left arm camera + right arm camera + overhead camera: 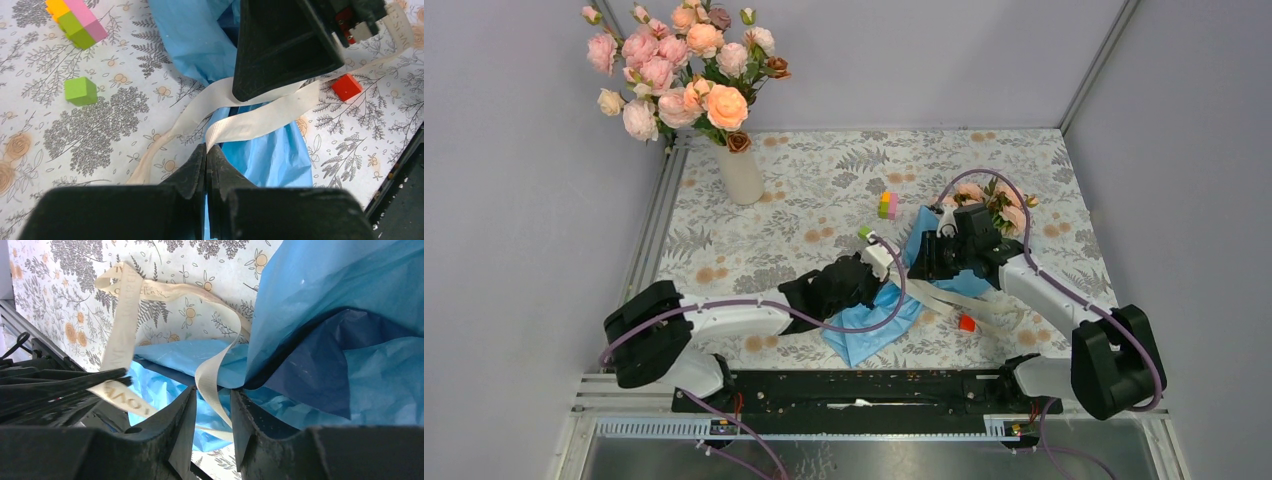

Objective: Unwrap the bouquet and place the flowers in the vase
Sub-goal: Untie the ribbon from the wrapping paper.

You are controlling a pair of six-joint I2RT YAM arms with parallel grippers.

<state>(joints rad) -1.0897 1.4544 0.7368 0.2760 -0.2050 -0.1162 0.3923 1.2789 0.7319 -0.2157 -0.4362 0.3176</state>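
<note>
**Top view**
Arms: two. The left arm (724, 315) and the right arm (1044, 285) both reach to the middle of the bench (824, 185) and meet over the bouquet.
Bouquet: one bouquet (879, 328), lying flat between the arms. Its blue wrap points toward the near edge and its peach blooms toward the far right. It is well apart from the vase.
Vase: one off-white vase (742, 175), upright at the far left corner.
Flowers: one full bunch of pink and peach flowers (686, 70) stands in the vase. The heads overlap too much for a sure count.
Ribbon: cream ribbon (964, 305), its loose strands trailing on the bench.
Blocks: three pieces. There is one stacked block (887, 205), one green block (865, 232) and one red block (966, 322) beside the ribbon.

**Left wrist view**
Left end effector (206, 150): closed, fingers pressed together, with the end of one ribbon strand pinched at the tips.
Ribbon strands: two cross the blue wrap.
Blocks: all three show. The green one is on the left, the stack at the far upper left and the red one on the right.

**Right wrist view**
Right end effector (214, 392): jaws partly apart. One ribbon loop hangs through the gap and is not clamped.
Paper: the paper (320, 315) shows two layers, light blue over dark navy, just past the fingers.
Left end effector: at the left edge, holding a printed strand.
</note>
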